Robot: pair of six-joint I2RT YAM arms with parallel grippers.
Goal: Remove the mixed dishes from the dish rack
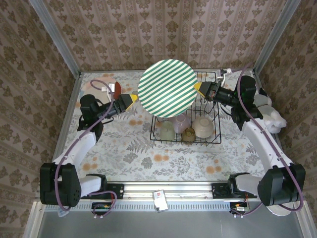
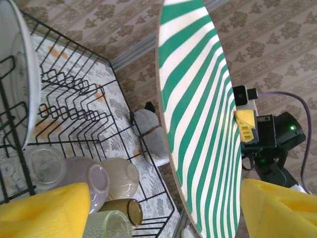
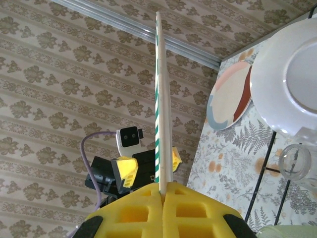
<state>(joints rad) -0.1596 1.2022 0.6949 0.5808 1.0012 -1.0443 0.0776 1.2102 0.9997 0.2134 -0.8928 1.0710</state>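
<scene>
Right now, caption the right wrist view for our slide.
Edge-on green-striped plate pinched by right hand; open left hand straddles its far rim.

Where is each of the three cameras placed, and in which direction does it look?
Top: above and behind the arm bases, looking down; shows both arms, left tool, right tool, striped plate, dish rack.
Left wrist: faces the plate's striped side and the rack; own yellow fingers at the bottom.
Right wrist: looks edge-on along the plate, clamped between its own fingers.
Shared: each wrist view shows the opposite tool.
</scene>
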